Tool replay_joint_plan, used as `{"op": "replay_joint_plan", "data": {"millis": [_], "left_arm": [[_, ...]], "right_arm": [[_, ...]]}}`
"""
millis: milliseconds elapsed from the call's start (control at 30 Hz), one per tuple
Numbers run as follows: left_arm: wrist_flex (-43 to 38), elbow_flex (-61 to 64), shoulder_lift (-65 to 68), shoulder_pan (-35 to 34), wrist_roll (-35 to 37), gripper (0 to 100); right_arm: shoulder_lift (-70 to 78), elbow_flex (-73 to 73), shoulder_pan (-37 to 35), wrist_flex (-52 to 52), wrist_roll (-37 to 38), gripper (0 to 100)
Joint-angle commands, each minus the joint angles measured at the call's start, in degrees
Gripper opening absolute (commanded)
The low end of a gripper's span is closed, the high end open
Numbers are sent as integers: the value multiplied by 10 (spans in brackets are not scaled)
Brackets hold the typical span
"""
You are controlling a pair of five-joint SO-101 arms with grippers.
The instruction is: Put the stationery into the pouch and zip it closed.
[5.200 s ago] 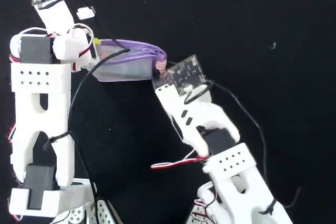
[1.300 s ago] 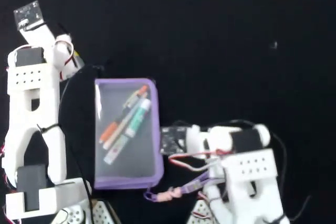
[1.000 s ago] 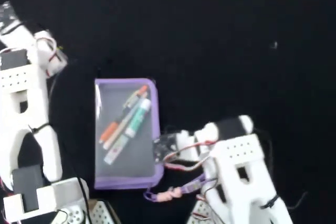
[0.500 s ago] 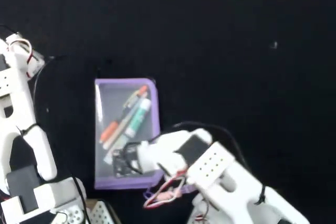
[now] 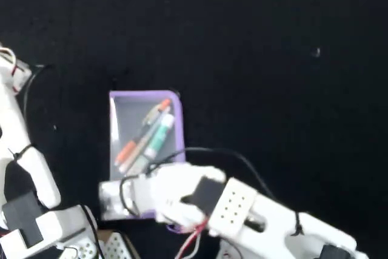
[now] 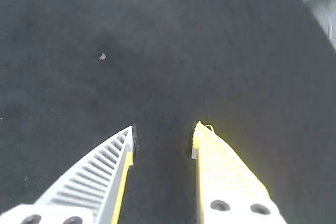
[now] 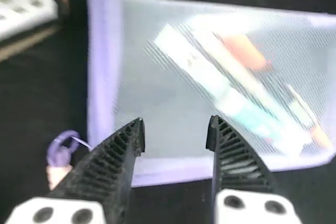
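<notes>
Both grippers' fingers parted, empty. We note left gripper (image 6: 164, 129) withdrawn leftward, right gripper (image 7: 175, 121) swung over near end of pouch (image 5: 144, 96); pens (image 5: 151, 130) inside, task seemingly done.

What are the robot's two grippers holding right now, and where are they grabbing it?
Nothing. The left gripper is open over the black table, and the right gripper is open above the pouch, not clamped on it.

Soft even light from above, matte black surface (image 5: 291, 101) soaking up nearly every shadow, right arm (image 5: 242, 204) glaring white, pouch (image 7: 136, 95) smeared by blur close up, left fingers (image 6: 226, 182) unevenly lit.
</notes>
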Motion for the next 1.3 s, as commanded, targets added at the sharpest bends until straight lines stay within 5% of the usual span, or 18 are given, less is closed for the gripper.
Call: {"op": "replay_joint_plan", "data": {"millis": [0,233,400,600,933,1267], "left_arm": [[-11,-6,-5,-23,22,188],[-11,-7,-5,-29,23,188],[-11,-7,-5,-29,23,188],[-11,-7,-5,-36,23,188],[-12,-7,-5,-36,23,188],[-12,-3,-5,-36,23,188]], "right_arm": [[3,-26,-46,-12,-33,195],[3,-29,-109,-20,-156,197],[5,20,-126,-123,-229,198],[5,118,-125,-237,-237,198],[6,68,-83,-94,-274,198],[6,84,33,-105,-209,198]]}}
